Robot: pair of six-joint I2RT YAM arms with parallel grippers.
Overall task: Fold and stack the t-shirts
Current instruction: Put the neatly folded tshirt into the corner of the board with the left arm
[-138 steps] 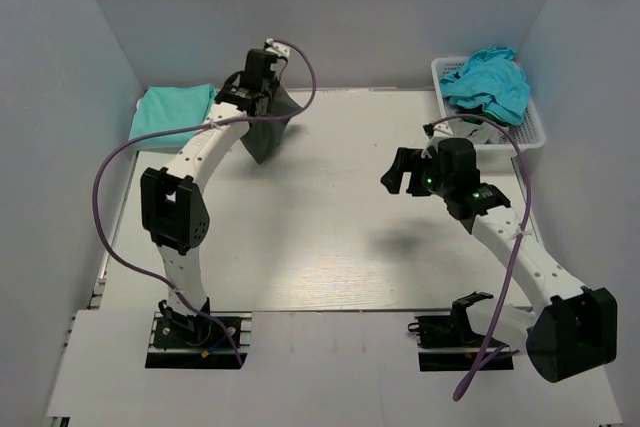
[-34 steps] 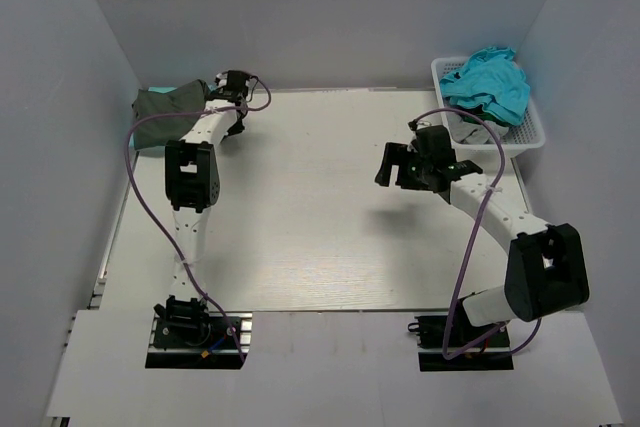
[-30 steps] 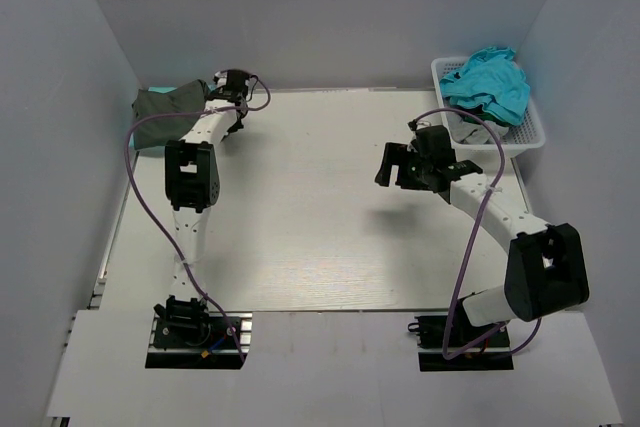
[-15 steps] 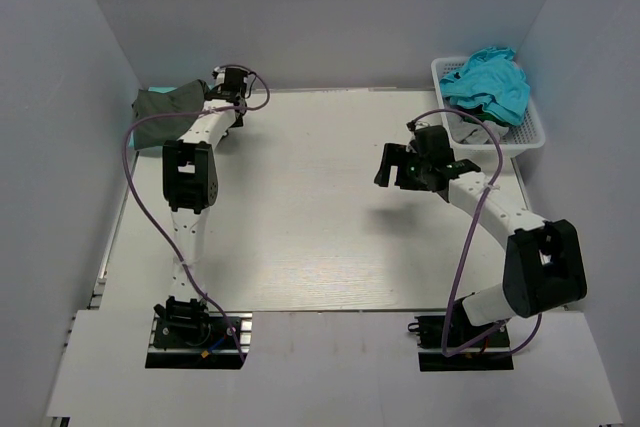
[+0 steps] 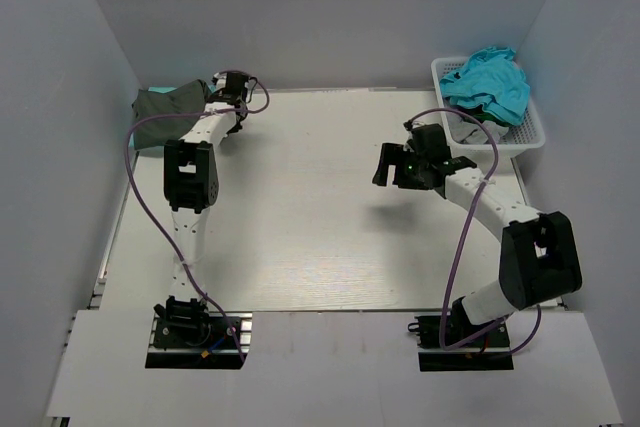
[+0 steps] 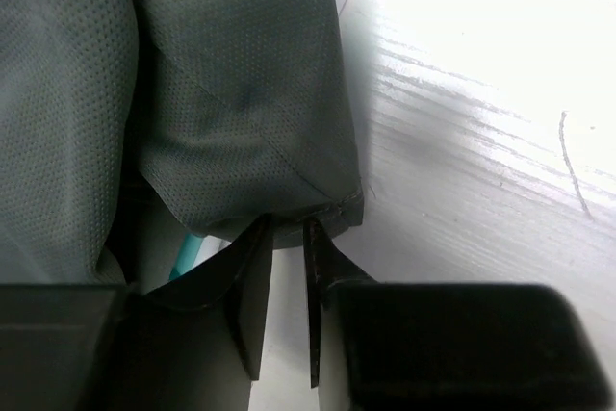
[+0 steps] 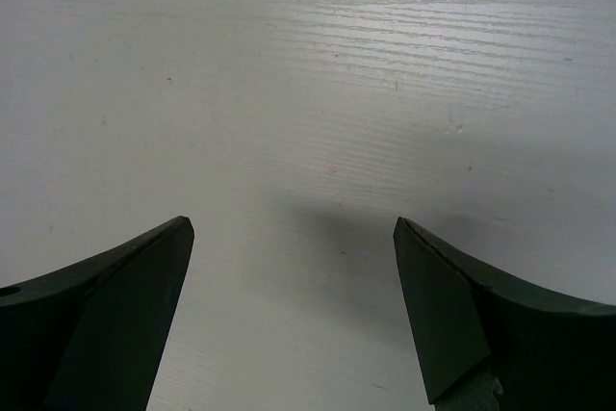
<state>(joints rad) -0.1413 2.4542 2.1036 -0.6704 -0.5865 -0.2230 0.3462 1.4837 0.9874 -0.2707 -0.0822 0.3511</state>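
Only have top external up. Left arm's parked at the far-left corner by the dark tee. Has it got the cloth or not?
Observer: On the left wrist view, the left gripper has its jaws narrowly apart, with bare table showing through the gap. The dark tee has its hem right at the tips; I can't tell whether it's caught.
Operator: Anything under that tee?
Observer: A teal strip of cloth peeks out beneath its edge, near the fingertips.
Operator: Right gripper carrying anything?
Observer: No. On the right wrist view, the right gripper is wide open, with only bare table between its fingers.
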